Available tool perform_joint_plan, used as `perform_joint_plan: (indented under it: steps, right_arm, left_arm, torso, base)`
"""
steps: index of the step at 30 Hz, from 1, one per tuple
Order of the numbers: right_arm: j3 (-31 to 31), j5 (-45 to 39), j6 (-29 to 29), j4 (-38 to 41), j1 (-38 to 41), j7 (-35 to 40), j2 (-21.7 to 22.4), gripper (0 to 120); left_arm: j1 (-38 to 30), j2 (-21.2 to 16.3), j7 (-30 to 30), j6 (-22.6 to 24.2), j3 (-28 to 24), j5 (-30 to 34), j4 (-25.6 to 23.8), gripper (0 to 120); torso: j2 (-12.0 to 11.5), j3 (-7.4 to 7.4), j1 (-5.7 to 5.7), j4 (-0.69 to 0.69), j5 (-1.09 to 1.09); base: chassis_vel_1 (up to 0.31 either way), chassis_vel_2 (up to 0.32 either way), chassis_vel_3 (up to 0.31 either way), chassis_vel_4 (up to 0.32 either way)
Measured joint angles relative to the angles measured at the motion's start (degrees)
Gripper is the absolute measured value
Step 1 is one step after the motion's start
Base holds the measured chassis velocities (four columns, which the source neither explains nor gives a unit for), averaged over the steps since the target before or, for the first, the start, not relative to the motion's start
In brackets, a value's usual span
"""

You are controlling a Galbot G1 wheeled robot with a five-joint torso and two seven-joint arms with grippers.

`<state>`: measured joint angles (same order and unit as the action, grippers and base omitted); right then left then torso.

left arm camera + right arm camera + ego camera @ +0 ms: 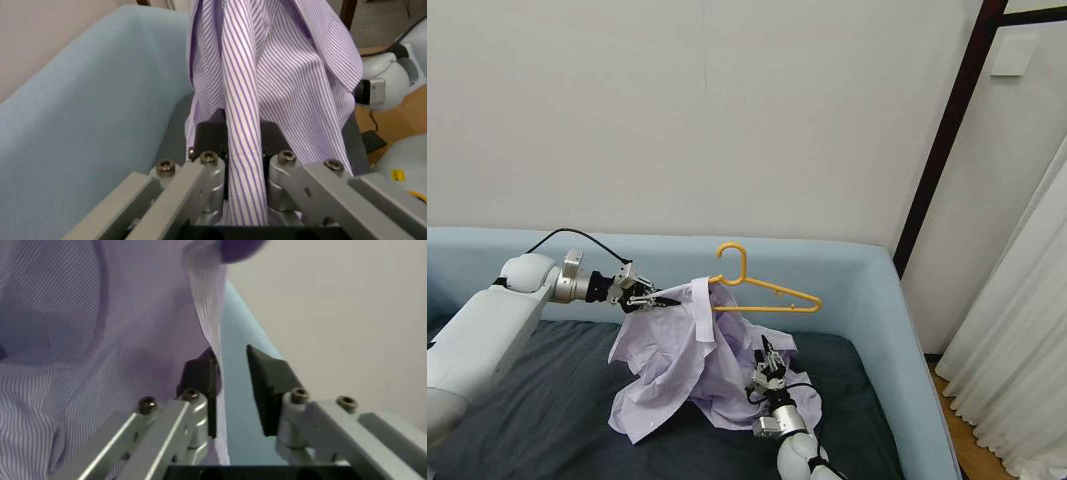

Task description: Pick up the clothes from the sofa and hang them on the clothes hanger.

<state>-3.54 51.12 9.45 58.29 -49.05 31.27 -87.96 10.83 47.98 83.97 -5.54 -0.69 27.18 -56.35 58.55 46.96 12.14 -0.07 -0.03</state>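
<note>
Evidently the hanging step is half done. The shirt (677, 365) is lifted at its top, and the left end of the hanger (772, 292) is tucked into the collar area. The hanger's right arm sticks out bare. I cannot tell what holds the hanger up.

The left gripper (655, 298) reaches in from the left, just beside the collar. It is clamped on a fold of the striped cloth, which the left wrist view shows pinched between its pads. The right gripper (767, 358) stands nearer and lower, pointing up into the shirt's right side. Its jaws stand apart. A hem of the shirt runs between them and lies against one pad, with a gap showing beside it, so I judge it has no firm hold.

The next move calls for the right gripper to take that hem. Then the loose right shoulder of the shirt must be drawn to the right, over the bare hanger arm. Meanwhile the left gripper has to keep the collar from sliding off.

The hanger's long axis runs left to right, dipping slightly to the right, with the hook up. The shirt hangs nearly straight down from the collar. Its lower part is heaped on the dark seat (527, 400) of the sofa (867, 300).
</note>
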Motion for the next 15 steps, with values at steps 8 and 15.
perform_joint_plan:
  steps: [8, 15]
  right_arm:
    - [0.70, -14.82, 3.65, 4.22, -0.87, -3.72, 2.28, 0]
    - [0.36, -55.73, 10.28, 12.18, 0.37, -22.28, 6.72, 0]
  left_arm:
    - [0.65, 0.01, 0.00, -0.02, 0.39, 0.07, 0.51, 5]
    - [0.83, 0.18, 0.21, -0.38, 0.47, 1.42, 1.00, 5]
  torso:
    - [0.00, 0.00, 0.00, 0.01, 0.00]
    - [0.00, 0.00, 0.00, 0.01, 0.01]
  base:
    - [0.000, 0.000, 0.000, 0.000]
    - [0.000, 0.000, 0.000, 0.000]
